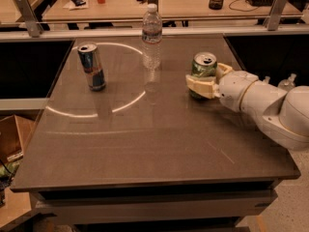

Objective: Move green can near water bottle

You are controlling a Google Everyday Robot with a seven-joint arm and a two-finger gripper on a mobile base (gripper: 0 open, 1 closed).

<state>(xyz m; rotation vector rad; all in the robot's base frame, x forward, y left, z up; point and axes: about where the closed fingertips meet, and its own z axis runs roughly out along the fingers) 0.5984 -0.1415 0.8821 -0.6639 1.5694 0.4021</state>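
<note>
The green can (204, 66) stands upright on the right part of the brown table (145, 139), its silver top with pull tab showing. My gripper (205, 80) reaches in from the right on a white arm, and its cream fingers (199, 87) wrap around the can's lower body, shut on it. The water bottle (151, 36), clear with a white cap, stands upright at the table's far middle, left of and behind the can, with a gap between them.
A taller blue-and-silver can (91, 66) stands on the table's left part. A metal rail (145, 24) runs behind the table, with a desk of small items beyond. A cardboard box (9, 144) sits on the floor at left.
</note>
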